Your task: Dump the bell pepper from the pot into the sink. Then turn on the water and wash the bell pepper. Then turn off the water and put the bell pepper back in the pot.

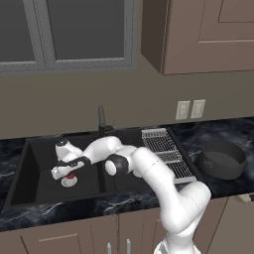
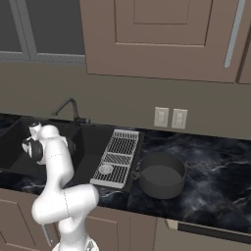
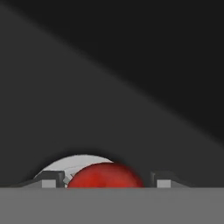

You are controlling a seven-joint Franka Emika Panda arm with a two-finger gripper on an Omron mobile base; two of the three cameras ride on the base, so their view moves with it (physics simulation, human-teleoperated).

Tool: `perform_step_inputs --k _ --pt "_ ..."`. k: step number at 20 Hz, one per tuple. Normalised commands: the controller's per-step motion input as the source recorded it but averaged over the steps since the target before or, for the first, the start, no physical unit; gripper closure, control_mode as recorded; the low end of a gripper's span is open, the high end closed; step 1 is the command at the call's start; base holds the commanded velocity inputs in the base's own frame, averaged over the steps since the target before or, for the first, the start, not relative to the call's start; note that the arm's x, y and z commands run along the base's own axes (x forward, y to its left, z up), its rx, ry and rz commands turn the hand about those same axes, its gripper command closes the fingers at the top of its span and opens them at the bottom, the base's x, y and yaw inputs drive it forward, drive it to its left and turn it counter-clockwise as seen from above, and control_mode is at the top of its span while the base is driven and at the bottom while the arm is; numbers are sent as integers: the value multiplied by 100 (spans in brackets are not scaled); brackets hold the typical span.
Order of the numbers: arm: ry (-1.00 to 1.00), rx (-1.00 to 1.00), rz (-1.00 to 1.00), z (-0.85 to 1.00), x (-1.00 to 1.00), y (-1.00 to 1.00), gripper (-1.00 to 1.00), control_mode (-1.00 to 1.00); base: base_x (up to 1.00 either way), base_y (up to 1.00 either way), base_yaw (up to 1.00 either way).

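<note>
I'm seeing the bell pepper [image 3: 105, 175] sitting on the silver drain [image 3: 65, 166] in the left basin of the sink [image 1: 30, 178], its red body showing between my two finger tips [image 3: 49, 179]. My gripper [image 1: 67, 176] is reaching down over it, jaws standing apart on either side; whether they're touching the pepper I cannot tell. At about three o'clock from the sink, past the wire rack [image 1: 166, 151], the pot [image 1: 222, 158] is sitting on the dark marbled counter [image 2: 215, 166].

No legible text, seemingly.
</note>
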Motion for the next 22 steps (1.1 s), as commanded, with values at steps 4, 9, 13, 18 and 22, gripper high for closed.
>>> perform_step_inputs --k 4,9,13,18,22 --pt "2 0 0 0 -17 -1 100 -100 0 0 0" --pt "-6 1 0 69 -58 -12 100 -100 0 0 0" --pt "-12 0 0 96 -67 -19 100 -100 0 0 0" --pt "-5 0 -1 74 -70 -34 100 -100 0 0 0" --pt "0 0 -1 58 -87 -50 100 -100 0 0 0"
